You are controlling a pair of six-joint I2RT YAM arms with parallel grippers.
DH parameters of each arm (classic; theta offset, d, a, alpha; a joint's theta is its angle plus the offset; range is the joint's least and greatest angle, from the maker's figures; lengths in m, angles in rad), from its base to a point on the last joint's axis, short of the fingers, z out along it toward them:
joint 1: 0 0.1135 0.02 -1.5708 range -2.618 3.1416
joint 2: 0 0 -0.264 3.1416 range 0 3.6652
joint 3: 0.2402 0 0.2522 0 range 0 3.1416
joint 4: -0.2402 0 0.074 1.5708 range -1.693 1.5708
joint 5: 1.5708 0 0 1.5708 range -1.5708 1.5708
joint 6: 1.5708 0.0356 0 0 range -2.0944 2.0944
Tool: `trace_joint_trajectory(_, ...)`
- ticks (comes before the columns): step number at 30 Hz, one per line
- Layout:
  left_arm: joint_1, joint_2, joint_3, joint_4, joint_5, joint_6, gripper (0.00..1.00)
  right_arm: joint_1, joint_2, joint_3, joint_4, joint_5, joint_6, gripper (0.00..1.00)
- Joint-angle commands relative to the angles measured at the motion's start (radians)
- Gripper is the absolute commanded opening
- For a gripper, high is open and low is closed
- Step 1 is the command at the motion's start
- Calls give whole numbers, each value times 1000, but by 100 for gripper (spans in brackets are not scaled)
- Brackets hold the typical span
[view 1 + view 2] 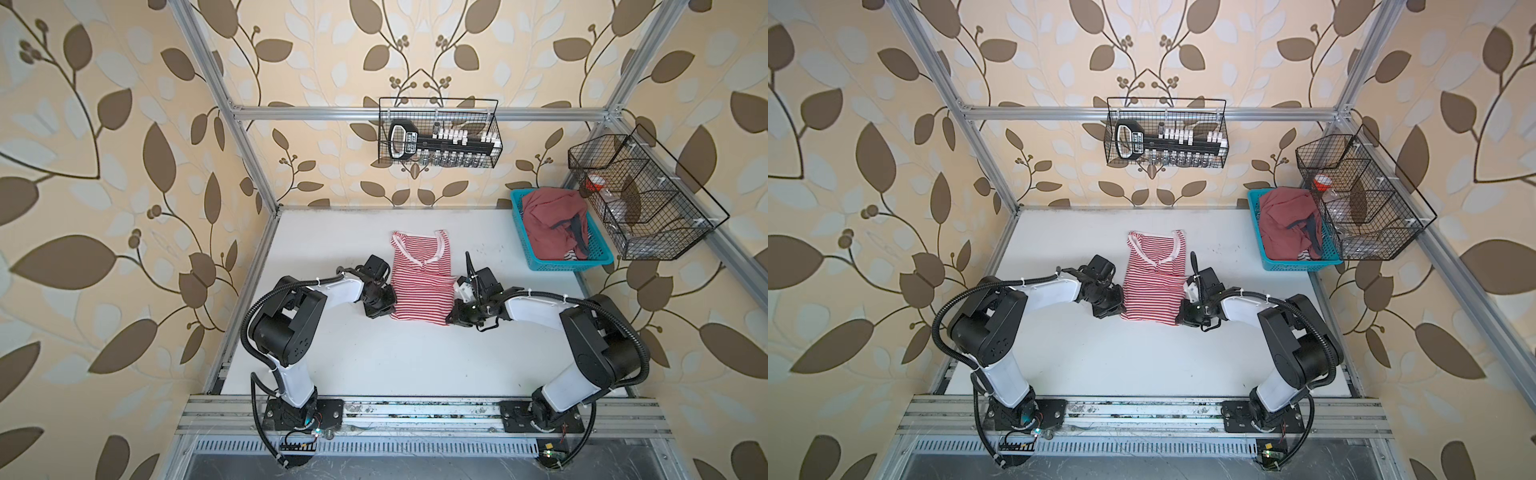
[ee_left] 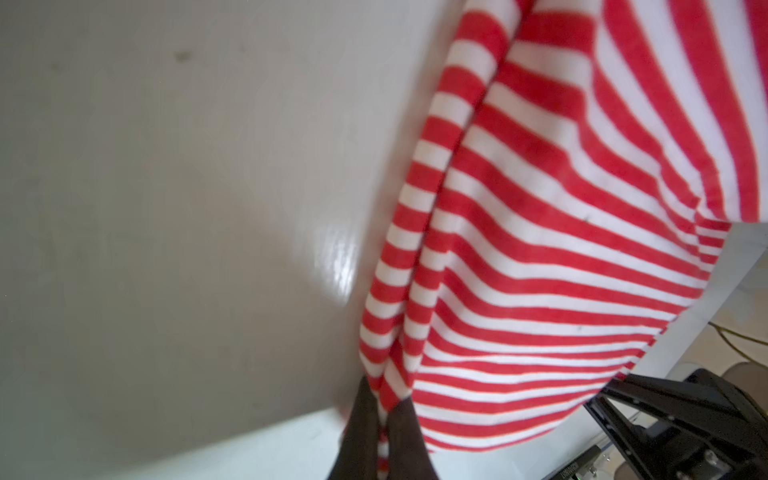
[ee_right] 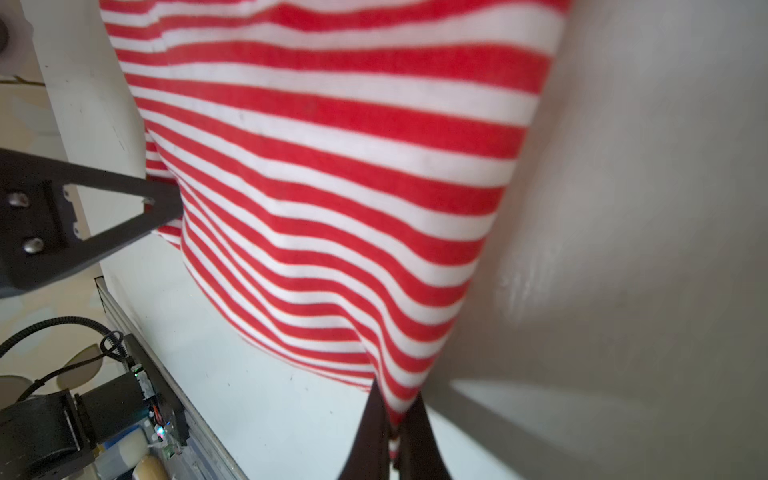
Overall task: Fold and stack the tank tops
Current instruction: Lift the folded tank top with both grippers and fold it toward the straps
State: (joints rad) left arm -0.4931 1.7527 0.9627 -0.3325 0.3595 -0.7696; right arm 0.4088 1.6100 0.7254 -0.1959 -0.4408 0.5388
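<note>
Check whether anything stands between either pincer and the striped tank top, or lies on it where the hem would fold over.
Nothing visible does. The left pincer and right pincer are each shut on a hem corner of the striped tank top, and nothing lies on its far half.

The spread tank top lies in the middle of the table, straps toward the back wall, with the left gripper at its near left corner and the right gripper at its near right corner, while the other tank top sits in the basket at the back right.
</note>
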Motion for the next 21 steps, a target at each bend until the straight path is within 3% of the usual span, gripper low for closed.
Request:
trace_joint_trajectory(1, -49, -56, -66, -104, -20, -5, 0, 27, -67, -35, -52, 24, -1, 0)
trace_joint_trajectory(7, -157, -230, -177, -144, -69, -73, 0, 108, -269, -155, -125, 70, 41, 0)
trace_joint_trajectory(14, -275, -505, -322, -192, -118, -234, 0, 270, -603, -297, -218, 127, 195, 0)
trace_joint_trajectory(21, -382, -682, -329, -289, -173, -335, 0, 401, -775, -289, -311, 160, 291, 0)
